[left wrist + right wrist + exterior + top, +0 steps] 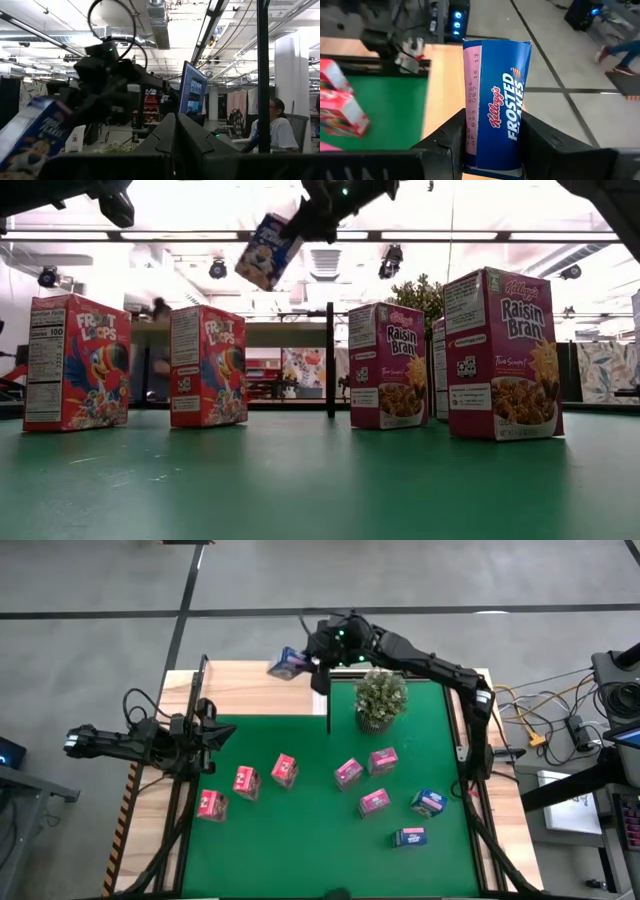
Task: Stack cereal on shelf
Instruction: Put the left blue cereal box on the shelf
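1 blue box [496,107] was clamped between the jaws of the right gripper [305,663], held in the air over the far part of the shelf [250,690], beyond the green mat [330,820]. It was high and tilted, probably because it was being carried to its place on the board and had to pass clear of the black upright [329,710]. The plant [380,700] stood just beside this arm. 8 other boxes [285,770] stood on the mat, well apart from each other, which gave room for the fingers to take them 1 by 1. The left gripper [205,732] waited at the left edge of the mat, jaws together and empty.
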Tool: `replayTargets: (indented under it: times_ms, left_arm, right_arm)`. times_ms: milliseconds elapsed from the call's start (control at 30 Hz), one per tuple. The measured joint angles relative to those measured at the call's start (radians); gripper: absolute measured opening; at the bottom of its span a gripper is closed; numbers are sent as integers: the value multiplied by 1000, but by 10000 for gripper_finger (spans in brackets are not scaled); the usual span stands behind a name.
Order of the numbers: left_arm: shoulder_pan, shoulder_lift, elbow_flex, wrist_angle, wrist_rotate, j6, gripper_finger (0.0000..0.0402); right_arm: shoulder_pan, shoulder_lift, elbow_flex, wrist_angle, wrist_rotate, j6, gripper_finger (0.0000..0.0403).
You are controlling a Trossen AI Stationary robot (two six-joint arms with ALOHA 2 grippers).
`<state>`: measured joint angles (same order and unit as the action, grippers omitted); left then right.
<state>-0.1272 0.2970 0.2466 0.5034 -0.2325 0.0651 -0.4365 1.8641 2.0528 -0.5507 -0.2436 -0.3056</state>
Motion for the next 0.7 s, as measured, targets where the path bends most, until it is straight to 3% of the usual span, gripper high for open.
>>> replayTargets:
  times_ms: [500, 700]
  left_arm:
    - [0, 0, 0, 5, 0, 5, 0]
    - [0, 0, 0, 5, 0, 5, 0]
  right_arm:
    - [-37, 63, -45, -63, -1, -27, 137]
    - [-38, 87, -43, -61, 0, -31, 167]
